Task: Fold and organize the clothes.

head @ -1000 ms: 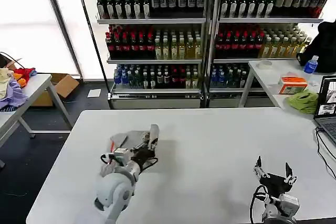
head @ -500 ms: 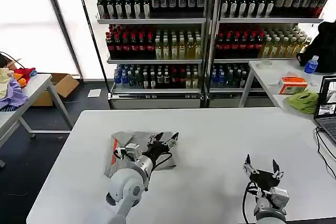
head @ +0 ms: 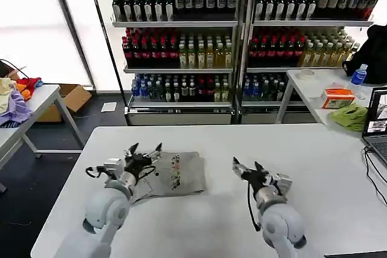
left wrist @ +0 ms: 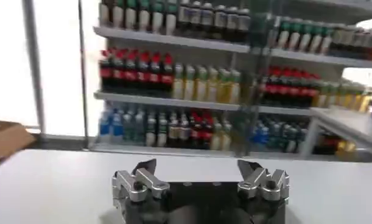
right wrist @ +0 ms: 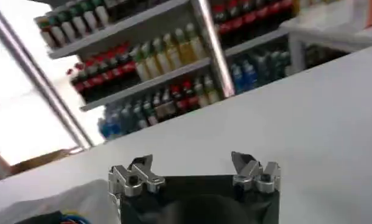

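One of the clothes, a light grey shirt (head: 184, 176), lies folded in a flat rectangle on the white table (head: 242, 143), its small multicoloured print facing up. My left gripper (head: 145, 149) hovers over the shirt's left end, open and holding nothing; in the left wrist view the left gripper (left wrist: 198, 167) has its fingers spread wide over bare table. My right gripper (head: 248, 167) is open just right of the shirt, apart from it. In the right wrist view the right gripper (right wrist: 192, 161) is spread, and a corner of the shirt (right wrist: 64, 207) shows beside it.
Bottle shelves (head: 181, 34) line the back. A side table at the right carries a lime-green cloth (head: 349, 116), an orange box (head: 337, 96) and a laptop (head: 378, 122). At the left, another table holds a coloured fabric heap (head: 15, 98). A cardboard box (head: 72, 96) sits on the floor.
The left gripper rose and swung left; the shirt now lies flat. The right gripper moved from the front right corner toward the shirt's right side.
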You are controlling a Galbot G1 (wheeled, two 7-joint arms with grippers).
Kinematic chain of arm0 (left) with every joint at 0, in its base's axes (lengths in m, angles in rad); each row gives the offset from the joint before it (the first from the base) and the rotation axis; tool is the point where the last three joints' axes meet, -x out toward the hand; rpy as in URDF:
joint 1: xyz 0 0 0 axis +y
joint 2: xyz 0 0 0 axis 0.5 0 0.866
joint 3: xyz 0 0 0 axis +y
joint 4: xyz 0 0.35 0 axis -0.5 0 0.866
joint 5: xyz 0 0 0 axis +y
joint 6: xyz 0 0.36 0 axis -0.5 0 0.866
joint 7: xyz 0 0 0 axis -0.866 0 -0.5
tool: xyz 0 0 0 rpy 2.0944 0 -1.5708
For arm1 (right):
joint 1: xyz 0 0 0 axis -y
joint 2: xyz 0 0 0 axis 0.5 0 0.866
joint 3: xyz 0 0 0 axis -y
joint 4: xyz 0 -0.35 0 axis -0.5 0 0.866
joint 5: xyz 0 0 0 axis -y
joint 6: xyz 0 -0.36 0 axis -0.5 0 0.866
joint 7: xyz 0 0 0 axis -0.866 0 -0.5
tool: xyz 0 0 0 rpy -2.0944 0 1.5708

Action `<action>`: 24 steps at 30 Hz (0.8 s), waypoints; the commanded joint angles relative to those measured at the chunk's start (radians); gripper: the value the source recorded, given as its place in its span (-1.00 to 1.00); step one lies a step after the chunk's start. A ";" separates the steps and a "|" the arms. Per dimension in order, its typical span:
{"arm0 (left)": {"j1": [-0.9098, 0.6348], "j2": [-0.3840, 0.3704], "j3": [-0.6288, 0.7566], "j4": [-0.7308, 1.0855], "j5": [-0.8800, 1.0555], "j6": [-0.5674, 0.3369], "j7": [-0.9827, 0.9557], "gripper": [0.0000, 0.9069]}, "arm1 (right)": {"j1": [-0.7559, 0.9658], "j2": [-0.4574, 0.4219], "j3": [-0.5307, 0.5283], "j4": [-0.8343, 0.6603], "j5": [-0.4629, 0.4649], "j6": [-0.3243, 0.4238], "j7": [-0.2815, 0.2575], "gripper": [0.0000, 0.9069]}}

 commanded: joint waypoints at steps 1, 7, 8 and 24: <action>0.064 0.068 -0.155 -0.024 0.025 0.036 -0.016 1.00 | 0.306 -0.051 -0.298 -0.178 0.311 -0.082 0.005 1.00; 0.077 0.063 -0.173 -0.027 0.004 0.045 -0.020 1.00 | 0.299 0.002 -0.339 -0.221 0.265 -0.081 0.057 1.00; 0.081 0.063 -0.177 -0.027 0.000 0.045 -0.019 1.00 | 0.296 0.012 -0.334 -0.244 0.265 -0.081 0.063 1.00; 0.087 0.064 -0.177 -0.020 -0.034 0.048 -0.023 1.00 | 0.274 0.081 -0.289 -0.326 0.168 -0.067 0.036 -1.00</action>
